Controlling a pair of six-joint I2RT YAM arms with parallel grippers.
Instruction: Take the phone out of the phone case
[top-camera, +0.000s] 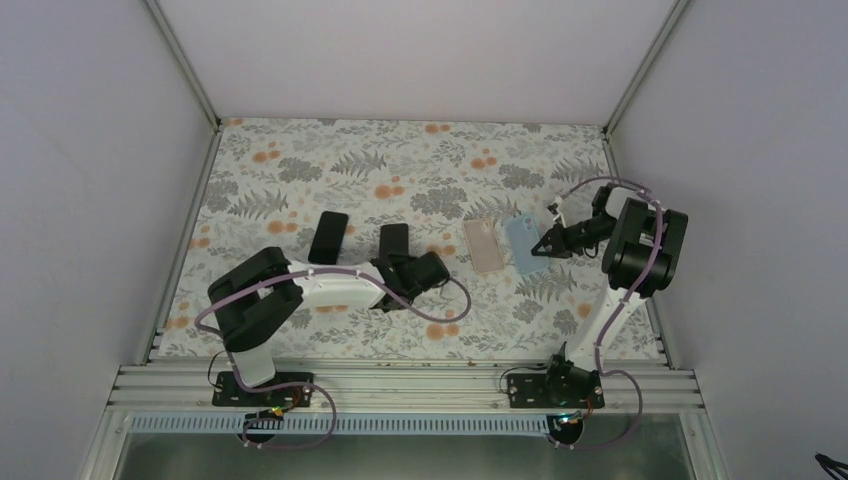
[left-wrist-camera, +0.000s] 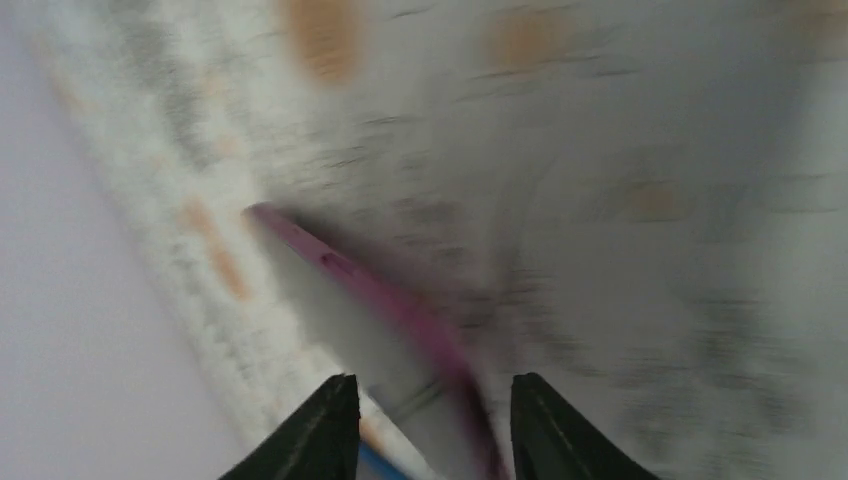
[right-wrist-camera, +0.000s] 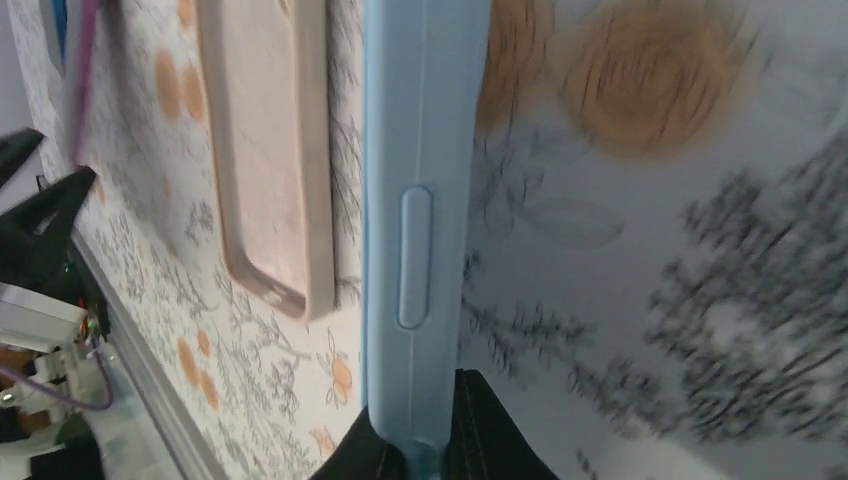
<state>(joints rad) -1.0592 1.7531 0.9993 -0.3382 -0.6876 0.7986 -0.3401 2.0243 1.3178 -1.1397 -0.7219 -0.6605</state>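
Blue phone case (right-wrist-camera: 415, 200), its buttoned side showing, is pinched at one end by the right pincer (right-wrist-camera: 425, 448), right of centre on the floral tabletop (top-camera: 300, 170) and just beside a beige case (right-wrist-camera: 265, 150) lying flat. Farther left, the left pincer (left-wrist-camera: 430, 420) straddles a magenta-edged slab (left-wrist-camera: 400, 305) (too blurred to tell whether it grips). Plain lilac walls (top-camera: 420, 50) enclose three sides.

Two black phones lie by the left gripper (top-camera: 395, 266): the nearer phone (top-camera: 394, 243) at its fingertips, the farther phone (top-camera: 328, 237) off to its left. Two phone cases lie at the right gripper (top-camera: 541, 248): one light blue case (top-camera: 521, 243) and one beige case (top-camera: 487, 245).
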